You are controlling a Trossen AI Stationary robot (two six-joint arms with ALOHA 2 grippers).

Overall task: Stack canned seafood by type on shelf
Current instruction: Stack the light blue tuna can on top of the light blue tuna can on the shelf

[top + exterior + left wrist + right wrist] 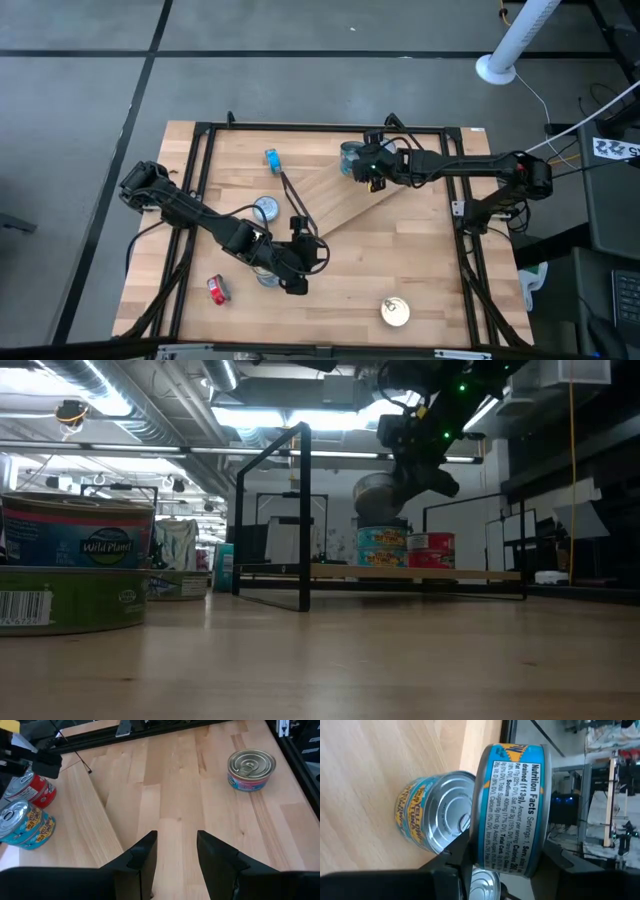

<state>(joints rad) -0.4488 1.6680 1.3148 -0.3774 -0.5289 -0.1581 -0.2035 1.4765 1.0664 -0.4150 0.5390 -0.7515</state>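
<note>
My right gripper (362, 168) is over the far part of the light-wood shelf (350, 200), shut on a blue tin (512, 805). Just under that tin a second blue tin (437, 812) stands on the shelf board, with a red tin (432, 550) beside it. My left gripper (175, 852) is open over bare tabletop near the table's middle and touches nothing. Loose tins rest on the table: a blue one (272, 158) and a red one on their sides, a silver-lidded one and a gold one (395, 312) flat. My right gripper pinches the blue tin between its two fingers, one finger (465, 852) at each flat end, so the labelled side wall (520, 820) faces the wrist camera. It slants in from above on the table's right side. The tin (378, 495) is lifted, slightly tilted, just above the standing blue tin (382, 547).
Black wire frames (300, 510) stand at the shelf's ends, and black rails (200, 180) run along the table's left and right sides. Another tin (251, 769) lies ahead of my left gripper. Two stacked tins (70, 560) stand close to the low camera.
</note>
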